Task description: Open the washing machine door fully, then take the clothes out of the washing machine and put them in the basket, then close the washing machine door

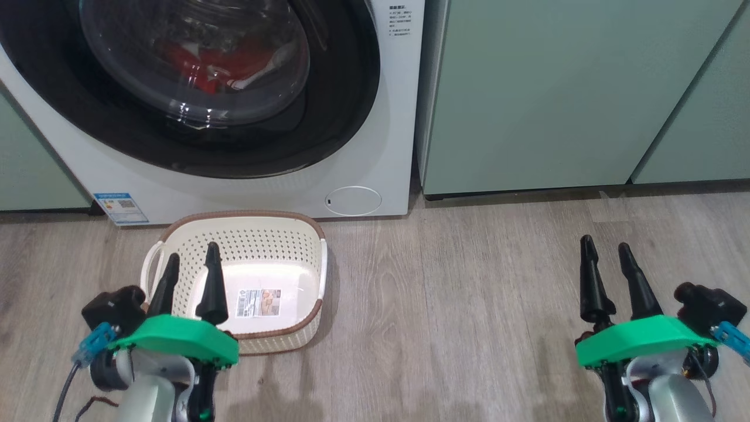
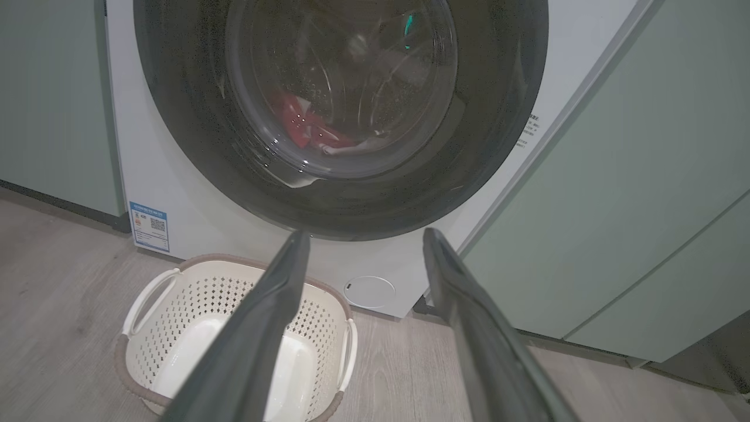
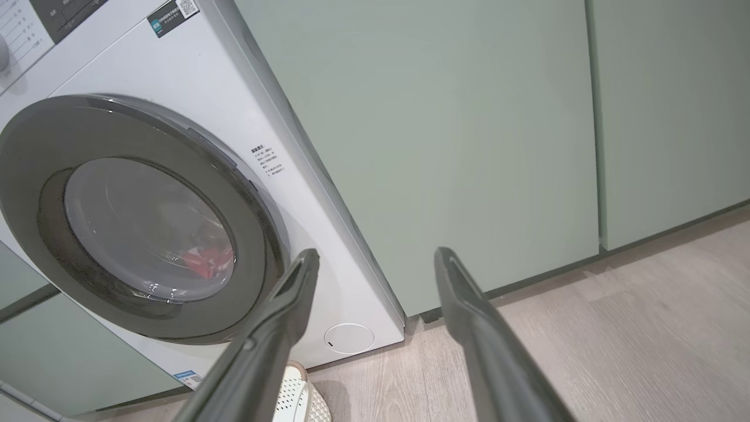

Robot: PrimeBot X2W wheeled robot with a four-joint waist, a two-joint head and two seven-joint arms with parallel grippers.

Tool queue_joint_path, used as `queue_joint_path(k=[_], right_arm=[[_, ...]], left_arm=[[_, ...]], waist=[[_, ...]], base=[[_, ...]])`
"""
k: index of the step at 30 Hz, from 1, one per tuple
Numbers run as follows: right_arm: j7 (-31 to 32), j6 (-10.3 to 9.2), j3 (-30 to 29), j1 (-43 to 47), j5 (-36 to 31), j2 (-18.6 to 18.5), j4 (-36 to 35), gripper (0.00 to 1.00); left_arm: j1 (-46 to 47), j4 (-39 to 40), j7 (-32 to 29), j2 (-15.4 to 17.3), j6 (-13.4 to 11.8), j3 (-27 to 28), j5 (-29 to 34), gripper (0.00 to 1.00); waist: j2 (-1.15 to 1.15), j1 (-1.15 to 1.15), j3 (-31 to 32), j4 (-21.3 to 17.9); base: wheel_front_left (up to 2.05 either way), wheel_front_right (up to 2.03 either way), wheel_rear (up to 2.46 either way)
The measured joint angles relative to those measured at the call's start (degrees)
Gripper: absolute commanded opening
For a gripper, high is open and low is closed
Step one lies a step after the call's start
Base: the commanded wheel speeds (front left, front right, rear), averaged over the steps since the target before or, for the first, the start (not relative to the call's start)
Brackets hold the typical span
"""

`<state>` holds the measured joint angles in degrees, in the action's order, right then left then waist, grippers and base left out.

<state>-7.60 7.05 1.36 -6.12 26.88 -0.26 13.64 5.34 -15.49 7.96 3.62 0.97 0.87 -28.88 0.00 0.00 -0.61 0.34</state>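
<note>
Two gaping: left tool [image 1: 192, 250], right tool [image 1: 604, 241]

Pale green cabinets [image 1: 556, 94] — flat, plain fronts — on grey wood-grain plank floor [image 1: 457, 293]

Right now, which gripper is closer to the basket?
The left gripper: in the head view its fingers overlap the basket, while the right gripper hovers above the floor before the green cabinet.
</note>
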Motion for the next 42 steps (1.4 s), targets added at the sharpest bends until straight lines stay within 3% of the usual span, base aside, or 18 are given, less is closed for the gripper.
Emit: queue_joint_path(k=[24,42], right_arm=[[-4.28,0.01,1.83,-2.26,-17.59,-0.56,-1.49,1.0],[-6.8,0.02,2.33,-3.3,-22.16,-0.86,0.47,1.0]], left_arm=[[2.41,-1.33,4.14,0.22,-0.56,0.65,15.58,1.0],[3.6,-4.9,6.62,-0.51,0.49,3.86,23.66,1.0]], waist=[[0.0,0.0,-0.2,0.06],[0.0,0.0,0.03,0.2]], base=[[0.0,0.0,0.0],[0.0,0.0,0.0]])
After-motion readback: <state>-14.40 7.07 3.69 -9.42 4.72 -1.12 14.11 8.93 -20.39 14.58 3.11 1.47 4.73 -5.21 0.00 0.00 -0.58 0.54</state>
